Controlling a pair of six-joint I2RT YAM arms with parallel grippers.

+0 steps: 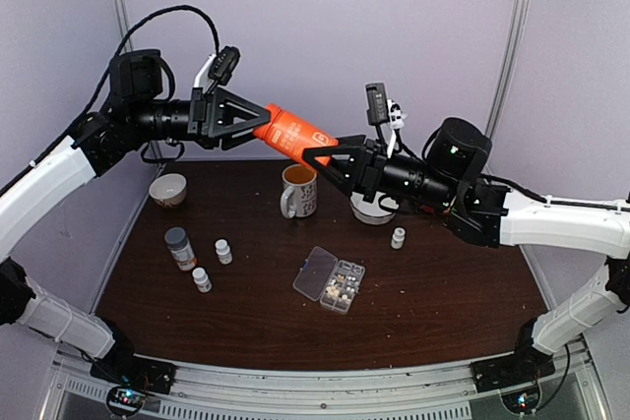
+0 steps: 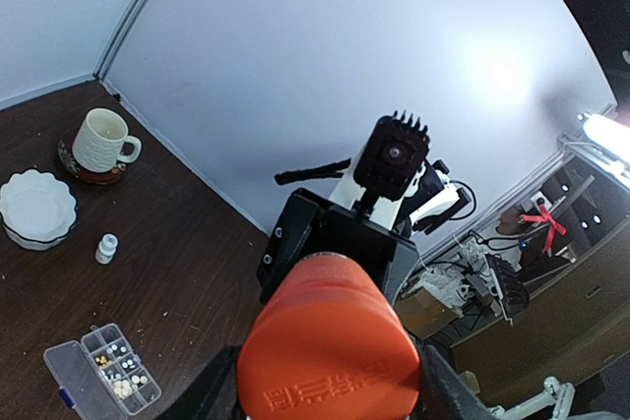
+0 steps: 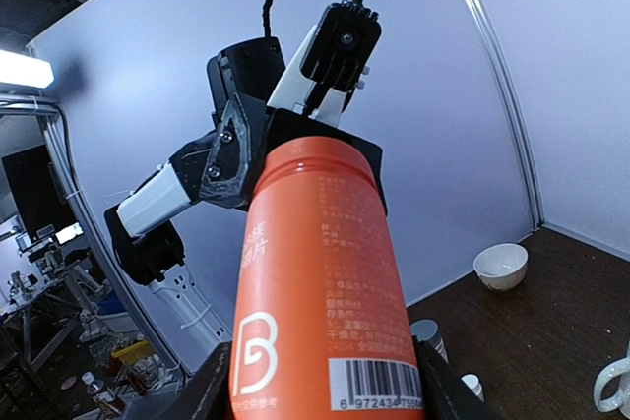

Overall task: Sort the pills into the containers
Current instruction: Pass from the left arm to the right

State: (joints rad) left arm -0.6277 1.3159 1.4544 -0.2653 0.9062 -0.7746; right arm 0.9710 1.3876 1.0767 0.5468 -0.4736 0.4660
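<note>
Orange bottle (image 1: 293, 135) held aloft between two arms.
Left gripper (image 1: 258, 125) clamps one end, right gripper (image 1: 320, 156) is closed on the other; on the table (image 1: 443, 282) below, the organizer box (image 1: 315, 273) lies open, pills (image 1: 344, 288) in its compartments.

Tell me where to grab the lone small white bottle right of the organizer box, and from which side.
Grip the small white bottle across its round body below the cap, coming down from above. It stands upright, apart from the white bowl and the organizer box, so there should be room on either side of it.
</note>
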